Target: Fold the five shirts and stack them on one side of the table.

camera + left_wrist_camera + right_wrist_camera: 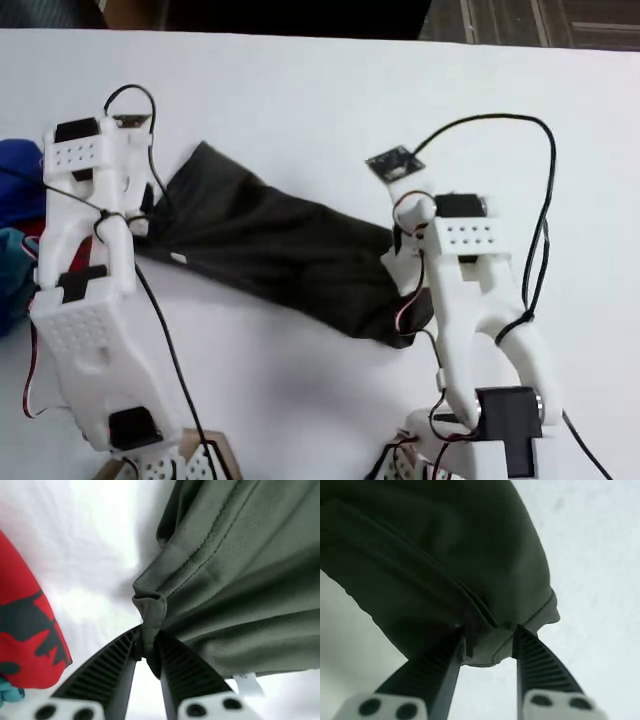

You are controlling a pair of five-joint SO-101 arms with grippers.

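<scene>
Dark shirt point(280, 250) lies stretched mid-table point(300, 90) btw both arms. Left gripper point(148, 650) pinches one bunched end, right gripper point(487, 645) is open around the other. Prob. first fold; next needs both ends carried evenly.

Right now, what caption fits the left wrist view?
Left pincer pinches a bunched edge of the dark shirt, a red patterned garment nearby on the white table.

Two arms point(90, 290) point(480, 300), one dark shirt point(280, 250), perhaps three piled shirts point(12, 170)
</scene>
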